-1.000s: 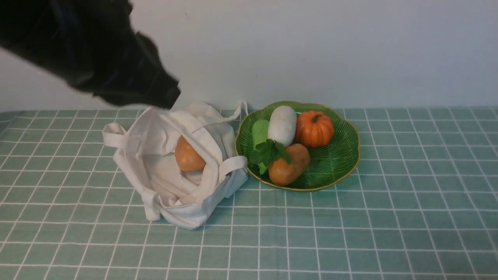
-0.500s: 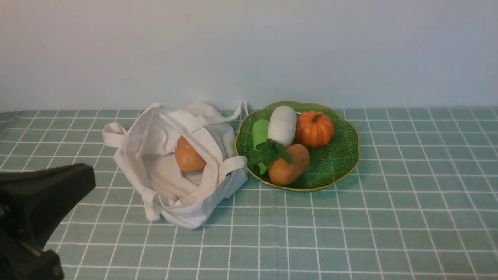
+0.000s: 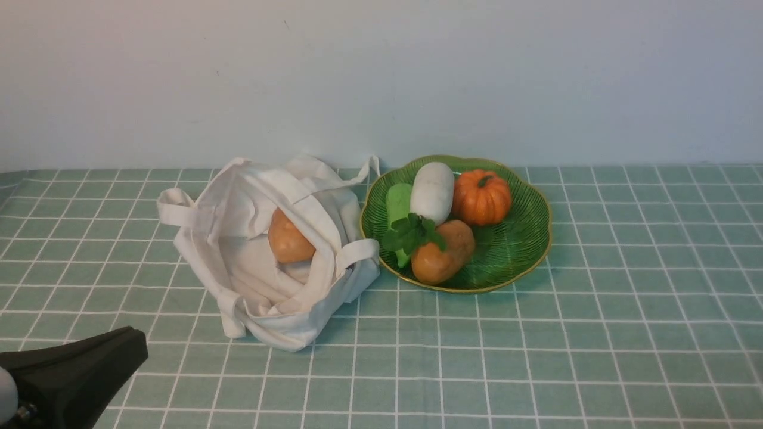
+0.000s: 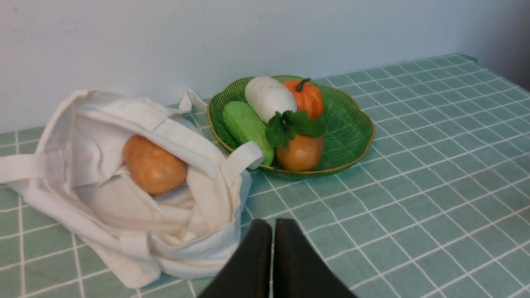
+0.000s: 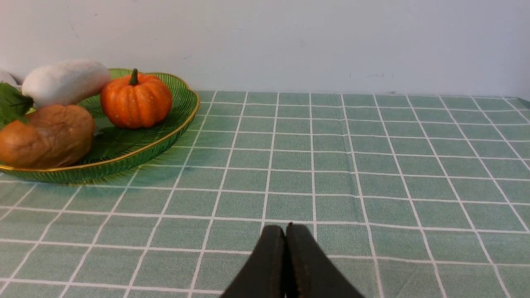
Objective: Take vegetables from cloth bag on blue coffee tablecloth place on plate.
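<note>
Sitting in the lower left corner of the front view, the left pincer [image 4: 272, 227] shows in its wrist view with both black fingers pressed flat together, nothing between them. Up and right of it, the cloth bag [image 3: 238, 208] slumps agape on the checked tablecloth [image 3: 596, 333]. Inside lies a bagged potato [image 3: 289, 238], long axis running nearly up the frame, a fold and strap covering its right flank. Just right of the bag sits the plate [image 3: 524, 238]. The white radish [image 3: 433, 190] is already on it, in its upper left part, long axis up the frame with the leaf tuft [image 3: 411, 233] at the lower end. A pale green gourd [image 3: 397, 202] lies along its left, an orange pumpkin [image 3: 481, 196] on its right, a plated potato [image 3: 444, 253] below. The right pincer [image 5: 285, 231], absent from the front view, is likewise clamped together on nothing, above the tablecloth, with the plate at the left edge of its wrist view and no bag in sight.

By my reading, the bagged potato is the piece left to fetch. It lies up and right of the left pincer, plainly the nearer one. The fingers would need to part and close across the potato's short width, clear of that fold.
</note>
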Controlling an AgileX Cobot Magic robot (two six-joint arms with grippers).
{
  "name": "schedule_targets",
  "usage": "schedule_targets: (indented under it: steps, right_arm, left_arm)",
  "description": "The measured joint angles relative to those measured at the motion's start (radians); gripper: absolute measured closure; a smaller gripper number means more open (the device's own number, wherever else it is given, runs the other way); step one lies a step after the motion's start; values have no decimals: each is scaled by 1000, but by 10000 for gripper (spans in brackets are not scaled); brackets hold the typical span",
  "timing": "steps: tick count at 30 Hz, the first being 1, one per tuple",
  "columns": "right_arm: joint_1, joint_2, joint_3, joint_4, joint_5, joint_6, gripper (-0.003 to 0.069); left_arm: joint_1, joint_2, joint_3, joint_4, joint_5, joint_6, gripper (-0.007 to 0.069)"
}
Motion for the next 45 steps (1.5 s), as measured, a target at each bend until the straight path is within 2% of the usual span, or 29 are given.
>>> schedule_targets:
  steps: [4, 7, 10, 11, 15, 20, 38, 45]
  right_arm:
    - [0, 0, 0, 0, 0, 0, 676]
    - [0, 0, 0, 0, 0, 0, 676]
    - [0, 0, 0, 0, 0, 0, 676]
    - [0, 0, 0, 0, 0, 0, 676]
    - [0, 0, 0, 0, 0, 0, 676]
    - [0, 0, 0, 0, 0, 0, 676]
    - [0, 0, 0, 0, 0, 0, 676]
    - [0, 0, 0, 0, 0, 0, 676]
  left_arm:
    - [18, -50, 48, 69, -3, 4, 629]
    - [78, -133, 122, 116, -5, 4, 629]
    - [193, -245, 229, 134, -10, 4, 629]
    - [201, -251, 237, 136, -10, 4, 629]
    - [391, -368, 378, 151, -8, -1, 629]
    - [513, -404, 401, 155, 26, -15, 629]
    - [469, -404, 402, 154, 39, -19, 629]
    - [405, -404, 402, 154, 39, -19, 629]
